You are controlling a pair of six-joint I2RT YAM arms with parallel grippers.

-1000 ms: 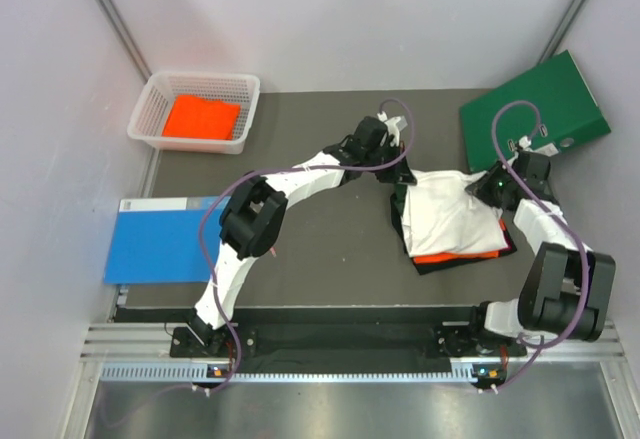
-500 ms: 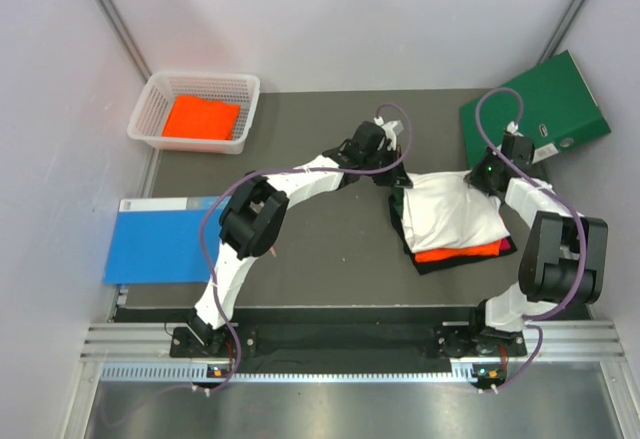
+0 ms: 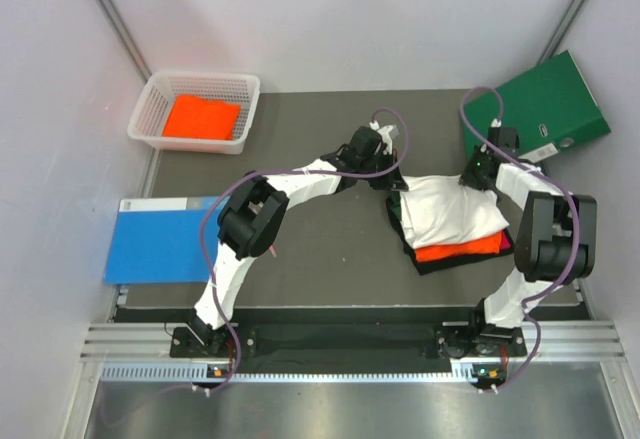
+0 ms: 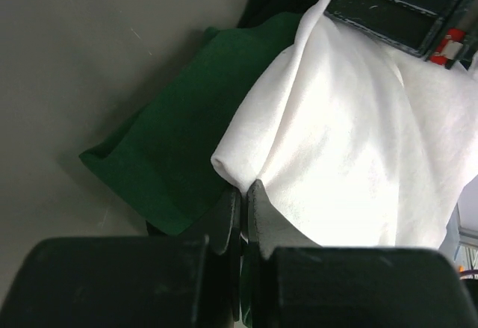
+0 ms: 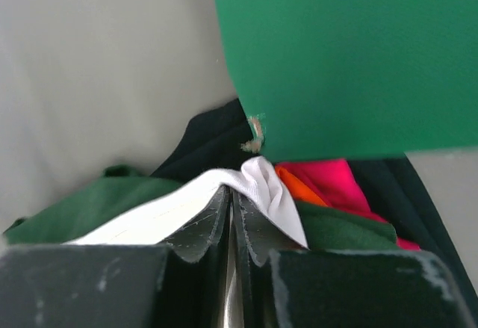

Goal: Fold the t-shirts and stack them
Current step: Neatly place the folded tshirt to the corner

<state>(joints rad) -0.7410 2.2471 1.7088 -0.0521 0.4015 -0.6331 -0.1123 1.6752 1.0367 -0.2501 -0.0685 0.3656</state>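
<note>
Over on the right side of the tabletop (image 3: 330, 139), the white t-shirt (image 3: 452, 214) lies on top of the stack. An orange shirt (image 3: 462, 250) peeks out under its near edge, with a black shirt (image 3: 436, 266) beneath that. The left fingers (image 4: 237, 202) are clenched on a fold of white cloth at the shirt's left edge, right beside the dark green cloth under it. The right fingers (image 5: 230, 205) are pinched tight on the white hem at the far right corner, just in front of the green binder (image 5: 336, 51). Far left, a second orange shirt (image 3: 202, 117) sits in the white basket (image 3: 145, 114), and the blue book (image 3: 160, 239) lies near left.
</note>
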